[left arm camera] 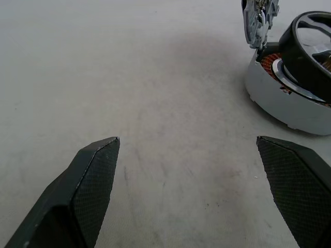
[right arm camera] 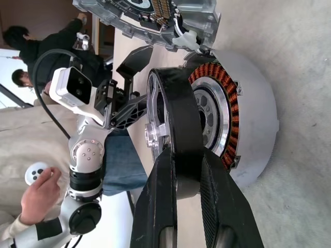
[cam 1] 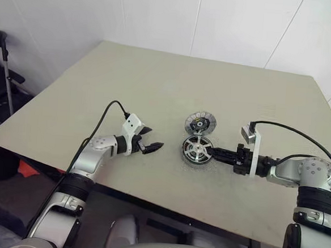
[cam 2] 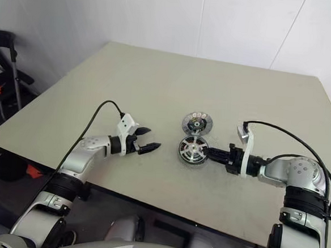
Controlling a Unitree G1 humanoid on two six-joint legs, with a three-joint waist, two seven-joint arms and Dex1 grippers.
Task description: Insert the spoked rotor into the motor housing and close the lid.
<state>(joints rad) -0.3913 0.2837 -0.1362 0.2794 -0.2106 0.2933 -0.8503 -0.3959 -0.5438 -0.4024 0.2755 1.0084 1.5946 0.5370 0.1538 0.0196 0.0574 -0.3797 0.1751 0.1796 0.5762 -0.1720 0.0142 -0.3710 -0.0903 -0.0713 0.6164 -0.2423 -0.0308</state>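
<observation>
Rotor (right arm camera: 178, 139): clamped by its dark rim in the right gripper, held tilted just above the housing's open top, silver spokes facing up in the head views.
Housing (right arm camera: 248, 134): sits on the table near the middle, directly under the rotor; copper windings showing around the dark centre.
Lid (cam 1: 200, 123): swung open, joined to the housing's far edge, ribbed face showing.
Right gripper (right arm camera: 187, 175): reaches in from the right side, fingers closed on the rotor's rim at the housing's right edge.
Left gripper (cam 1: 151, 140): hovers over the table left of the housing, well apart from it, fingers spread wide, holding nothing.
Table (cam 1: 157, 78): beige top.
Person's hand (right arm camera: 39, 194): holds a small white round thing, seen past the table edge.
</observation>
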